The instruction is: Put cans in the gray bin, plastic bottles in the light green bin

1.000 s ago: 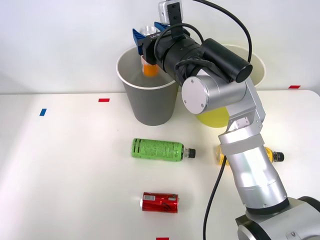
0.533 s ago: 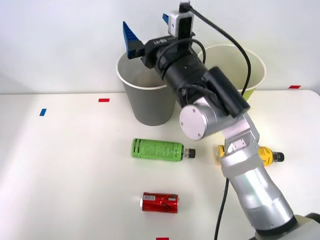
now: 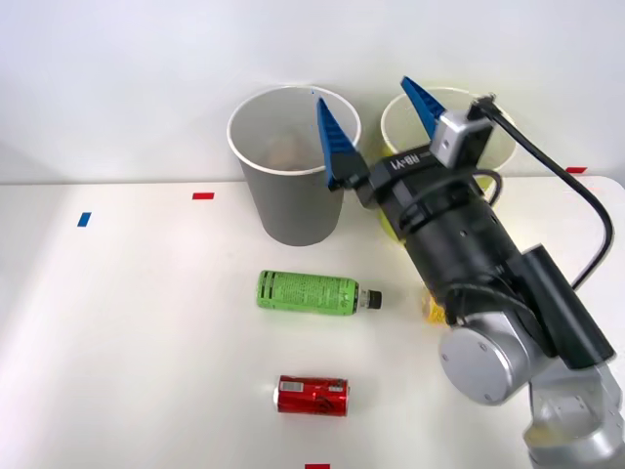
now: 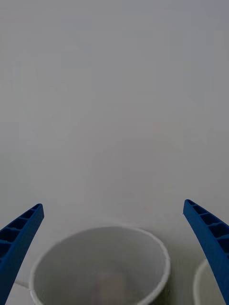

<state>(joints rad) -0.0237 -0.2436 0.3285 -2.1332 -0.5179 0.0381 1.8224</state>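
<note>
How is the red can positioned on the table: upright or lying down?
Lying down: the red can rests on its side on the table, its length running left-right.

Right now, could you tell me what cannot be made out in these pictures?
- Yellow-label bottle: front view, nearly all hidden behind the right arm.
- Light green bin: front view, its body covered by the open right gripper; wrist view, cut off at the edge.
- Gray bin: its contents are blurred in both views.

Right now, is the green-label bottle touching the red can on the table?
Apart. In the front view the green-label bottle lies on its side nearer the bins, and the red can lies closer to the robot, with a clear strip of white table between them.
</note>
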